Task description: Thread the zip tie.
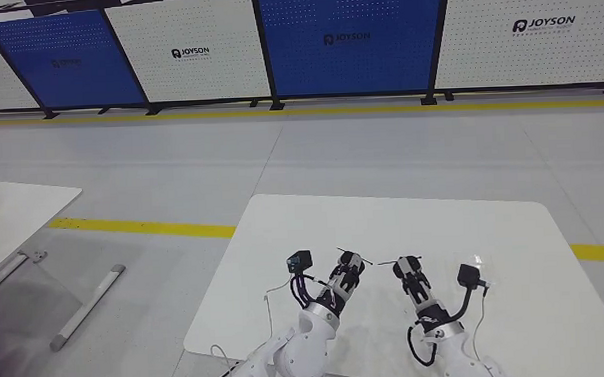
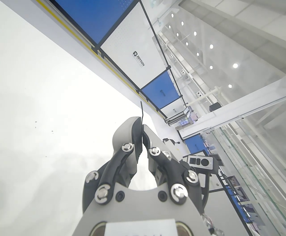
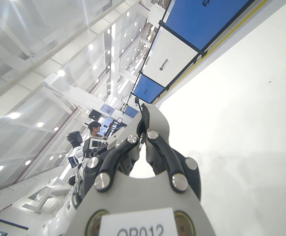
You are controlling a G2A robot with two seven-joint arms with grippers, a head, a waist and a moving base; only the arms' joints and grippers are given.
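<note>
Over the middle of the white table (image 1: pixel 403 225), the two claws sit side by side, close together but apart, and point toward the far edge. The left claw (image 2: pixel 141 127) is closed on the zip tie (image 2: pixel 141 109). A thin, flat strap of black plastic stands out from between its ribbed black pads (image 2: pixel 136 135), bends slightly and ends in a narrow tip. The right claw (image 3: pixel 142 114) is also closed, and it pinches a black strap whose free end carries a small square head (image 3: pixel 136 100). Whether both ends belong to one strap cannot be told.

Each claw has smooth grey finger shells, black link bars and shiny round metal pins.

The table is matt and smooth with rounded corners, and the left wrist view shows a few dark specks on it. Around it lies a pale grey, slightly glossy floor (image 1: pixel 381 146) crossed by a yellow line (image 1: pixel 133 227). Blue and white perforated panels (image 1: pixel 352 37) in black frames stand along the back. A second table (image 1: pixel 22 203), also white, stands to the left across a strip of floor.

Both claws are well away from the far and side edges.
</note>
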